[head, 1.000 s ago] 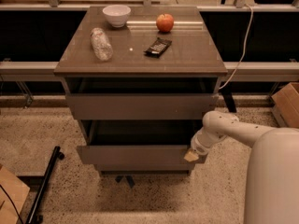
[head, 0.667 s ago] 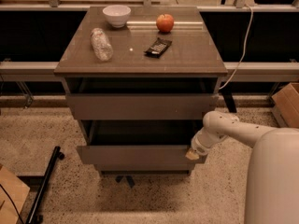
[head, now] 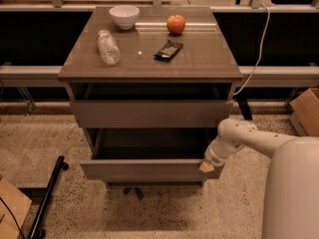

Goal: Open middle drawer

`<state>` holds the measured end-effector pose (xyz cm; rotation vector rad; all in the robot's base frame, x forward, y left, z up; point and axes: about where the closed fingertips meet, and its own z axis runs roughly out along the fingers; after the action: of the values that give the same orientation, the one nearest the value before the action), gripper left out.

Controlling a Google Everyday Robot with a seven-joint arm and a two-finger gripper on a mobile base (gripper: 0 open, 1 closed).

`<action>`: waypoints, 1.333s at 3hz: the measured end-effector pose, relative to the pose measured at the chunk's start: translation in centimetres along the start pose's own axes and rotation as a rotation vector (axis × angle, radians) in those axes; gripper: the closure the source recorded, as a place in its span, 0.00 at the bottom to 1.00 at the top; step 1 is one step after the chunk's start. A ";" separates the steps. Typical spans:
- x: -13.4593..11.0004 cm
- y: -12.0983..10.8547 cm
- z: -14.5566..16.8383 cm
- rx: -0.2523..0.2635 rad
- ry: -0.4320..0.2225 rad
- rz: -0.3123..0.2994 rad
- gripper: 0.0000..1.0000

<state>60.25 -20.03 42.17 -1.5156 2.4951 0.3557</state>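
Note:
A grey-brown cabinet [head: 149,66] stands in the middle of the view. The middle drawer [head: 144,170] is pulled out toward the camera, and its dark inside shows above its flat front panel. My gripper [head: 206,167] is at the right end of that front panel, touching it, at the end of my white arm [head: 249,139]. The drawer above [head: 149,113] also stands a little way out. The bottom drawer is hidden under the middle one.
On the cabinet top lie a white bowl [head: 124,16], an apple [head: 175,24], a clear plastic bottle [head: 107,47] on its side and a dark snack packet [head: 169,50]. A cardboard box [head: 306,111] stands at the right, a black bar [head: 47,197] lies on the floor at the left.
The middle drawer front and my gripper have come slightly further toward the camera. Nothing else has moved.

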 end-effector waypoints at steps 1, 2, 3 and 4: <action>0.0 0.0 0.0 0.000 0.000 0.000 0.53; 0.5 1.3 0.9 -0.066 0.054 -0.026 0.30; 0.5 1.3 0.9 -0.066 0.054 -0.026 0.08; 3.6 5.3 0.8 -0.161 0.079 -0.002 0.00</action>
<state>53.92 -20.48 40.91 -1.6213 2.5797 0.5170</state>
